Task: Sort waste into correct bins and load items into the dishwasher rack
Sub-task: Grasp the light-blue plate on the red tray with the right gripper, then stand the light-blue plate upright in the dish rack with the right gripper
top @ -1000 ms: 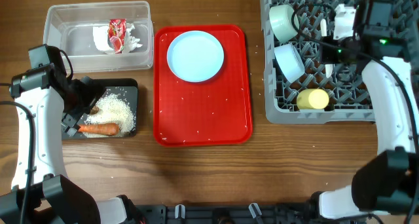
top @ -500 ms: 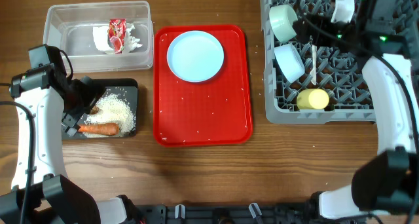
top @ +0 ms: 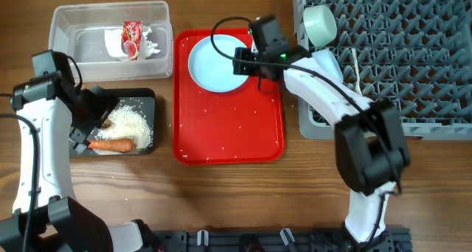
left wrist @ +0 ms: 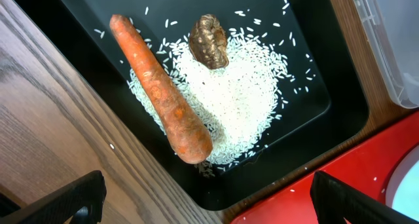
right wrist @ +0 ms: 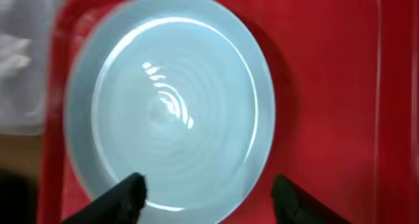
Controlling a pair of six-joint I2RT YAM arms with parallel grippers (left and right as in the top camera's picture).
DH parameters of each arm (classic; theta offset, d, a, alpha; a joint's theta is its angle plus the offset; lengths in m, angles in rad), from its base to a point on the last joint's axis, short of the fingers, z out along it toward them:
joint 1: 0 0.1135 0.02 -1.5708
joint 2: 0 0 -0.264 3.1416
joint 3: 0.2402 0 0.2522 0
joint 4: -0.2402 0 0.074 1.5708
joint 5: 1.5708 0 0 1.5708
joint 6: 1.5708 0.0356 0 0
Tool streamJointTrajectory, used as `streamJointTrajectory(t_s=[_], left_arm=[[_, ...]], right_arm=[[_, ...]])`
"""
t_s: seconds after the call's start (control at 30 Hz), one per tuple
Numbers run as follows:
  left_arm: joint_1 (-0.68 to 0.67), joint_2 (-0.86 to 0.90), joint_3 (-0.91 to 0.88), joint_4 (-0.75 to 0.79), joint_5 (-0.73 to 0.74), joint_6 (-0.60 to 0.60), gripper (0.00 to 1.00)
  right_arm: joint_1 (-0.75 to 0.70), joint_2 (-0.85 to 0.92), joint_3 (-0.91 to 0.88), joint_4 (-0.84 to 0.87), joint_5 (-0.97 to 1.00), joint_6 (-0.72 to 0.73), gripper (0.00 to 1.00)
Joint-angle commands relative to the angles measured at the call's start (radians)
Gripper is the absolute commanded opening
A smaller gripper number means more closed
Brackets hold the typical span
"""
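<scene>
My right gripper (top: 240,62) hangs open over the right edge of the pale blue plate (top: 214,64) on the red serving tray (top: 228,127). In the right wrist view the plate (right wrist: 170,99) fills about half the frame. One fingertip (right wrist: 124,198) is over the plate, and the other is over red tray beside the rim, with nothing held. My left gripper (left wrist: 209,207) stands open and empty above the black tray (left wrist: 314,27). In that tray lie the carrot (left wrist: 160,93), a brown scrap (left wrist: 208,40) and rice (left wrist: 236,99). The grey rack (top: 413,31) holds a bowl (top: 318,22) and the white spoon (top: 356,71).
The clear tub (top: 110,20) at the back left holds the red wrapper (top: 131,38) and white tissue (top: 114,47). A few rice grains dot the red tray. My right arm crosses the rack's front left corner and hides part of it.
My right arm has swung left from the rack to above the plate, leaving the spoon lying in the rack, and its jaws have opened. The left arm has not moved.
</scene>
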Motion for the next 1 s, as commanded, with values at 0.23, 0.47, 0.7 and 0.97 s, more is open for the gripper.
streamJointTrajectory(t_s=[0.23,0.47,0.7,0.97], left_arm=[[0.003,-0.018,0.002,0.000,-0.013,0.008,1.00],[0.003,-0.018,0.002,0.000,-0.013,0.008,1.00],[0.003,-0.018,0.002,0.000,-0.013,0.008,1.00],[0.003,-0.018,0.002,0.000,-0.013,0.008,1.00]], right_arm=[[0.003,0.147,0.004,0.050,0.003,0.079,0.12],[-0.014,0.082,0.005,0.041,-0.061,0.042,0.04],[-0.148,-0.437,0.004,-0.003,0.125,-0.293,0.04],[-0.415,-0.497,-0.006,0.237,0.693,-0.849,0.04]])
